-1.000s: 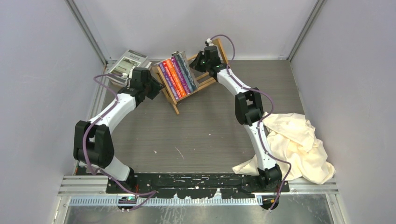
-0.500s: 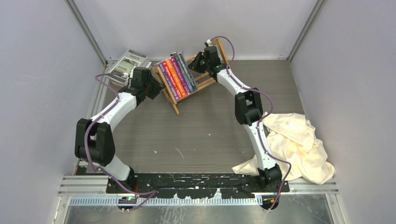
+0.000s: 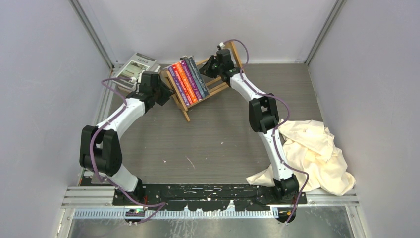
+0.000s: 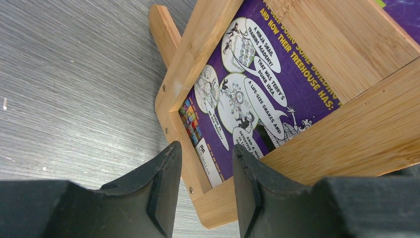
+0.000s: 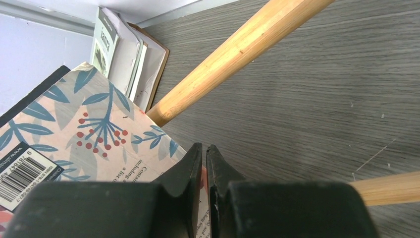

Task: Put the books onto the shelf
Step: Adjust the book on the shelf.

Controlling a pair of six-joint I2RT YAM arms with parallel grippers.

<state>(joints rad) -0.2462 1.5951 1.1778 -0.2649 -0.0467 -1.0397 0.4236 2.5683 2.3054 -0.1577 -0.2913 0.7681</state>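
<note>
The shelf (image 3: 216,85), a light-wood slatted rack, stands at an angle near the back wall. Several books (image 3: 188,79) stand in it, with purple, red-orange and dark spines. My left gripper (image 3: 166,94) is at the shelf's left end. In the left wrist view it (image 4: 205,153) is open and straddles the corner of the end frame (image 4: 195,163). A purple book (image 4: 267,84) shows through that frame. My right gripper (image 3: 207,67) is at the books' right side. It (image 5: 204,148) is shut and lies over the corner of a floral book (image 5: 99,129).
Grey and white books (image 3: 136,66) lie stacked in the back left corner, also seen as a stack (image 5: 124,54) in the right wrist view. A cream cloth (image 3: 312,153) is heaped by the right arm's base. Shelf rods (image 5: 233,54) cross ahead of the right gripper.
The right wrist has edged slightly left beside the books, and the left arm has shifted a touch. Neither gripper's jaws have changed.
</note>
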